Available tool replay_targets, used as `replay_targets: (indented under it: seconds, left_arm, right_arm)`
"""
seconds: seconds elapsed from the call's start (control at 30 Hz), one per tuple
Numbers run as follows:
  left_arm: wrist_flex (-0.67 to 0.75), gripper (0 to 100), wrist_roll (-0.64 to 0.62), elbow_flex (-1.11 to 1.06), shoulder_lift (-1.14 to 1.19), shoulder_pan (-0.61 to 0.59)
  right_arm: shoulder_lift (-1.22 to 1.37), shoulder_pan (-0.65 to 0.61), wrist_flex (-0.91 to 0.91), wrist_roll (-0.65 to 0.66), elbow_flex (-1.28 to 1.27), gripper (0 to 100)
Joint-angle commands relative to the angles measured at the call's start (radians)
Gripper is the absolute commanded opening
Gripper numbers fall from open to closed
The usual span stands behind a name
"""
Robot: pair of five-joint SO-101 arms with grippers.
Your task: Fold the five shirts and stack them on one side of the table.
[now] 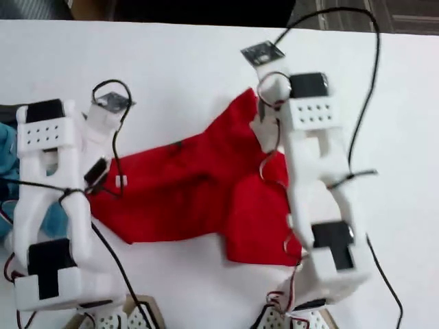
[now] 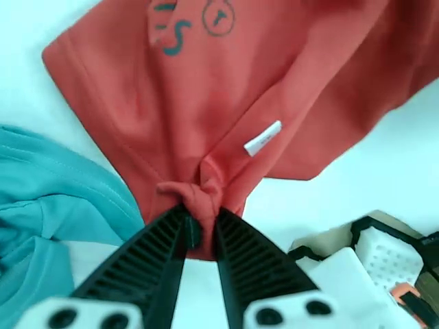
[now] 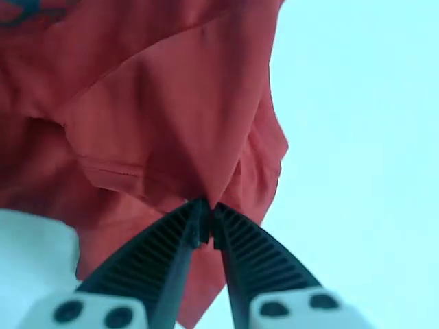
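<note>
Red shirt (image 1: 192,192) cloth, rumpled mid-table, is pinched by both arms. My left gripper (image 2: 200,221) is clamped on a bunched near edge, and my right gripper (image 3: 206,218) on the far edge. I'd lift both evenly, keeping the cloth taut and clear of the teal shirt (image 2: 48,199) beside it on the white table (image 1: 171,48).

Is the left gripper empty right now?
No, the left gripper is shut on a bunched fold of the red shirt.

The white plastic left arm (image 1: 51,199) stands at the near left, its black ribbed left gripper (image 2: 200,226) clamped on a pinch of red cotton shirt (image 2: 226,103). The white right arm (image 1: 322,171) stretches farther, its right gripper (image 3: 206,221) likewise pinching the shirt.
</note>
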State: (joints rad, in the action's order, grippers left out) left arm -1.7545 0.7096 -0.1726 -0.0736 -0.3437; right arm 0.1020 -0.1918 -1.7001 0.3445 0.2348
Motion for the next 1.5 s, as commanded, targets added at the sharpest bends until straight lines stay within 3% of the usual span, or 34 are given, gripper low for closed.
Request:
replay_targets:
  seconds: [0.0,0.37,0.7,1.17,1.33,1.47]
  left_arm:
    - [-0.031,2,0.035,-0.035,-0.117,0.009]
    - [-0.02,2,0.118,-0.352,-0.374,0.008]
    - [0.049,2,0.12,-0.429,-0.373,0.008]
    - [0.247,3,0.112,-0.542,-0.373,0.006]
    - [0.233,20,0.112,-0.518,-0.374,0.006]
    - [0.169,29,0.095,-0.351,-0.379,0.006]
  right_arm:
    - [-0.189,0.051,-0.004,0.046,-0.14,2.0]
    - [-0.498,0.237,0.081,0.247,-0.654,2.0]
    - [-0.745,0.243,0.081,0.328,-0.982,2.1]
    - [-0.789,0.239,0.097,0.377,-1.046,2.8]
    - [-0.797,0.239,0.099,0.379,-1.043,17.5]
    - [-0.799,0.237,0.101,0.379,-0.974,25.2]
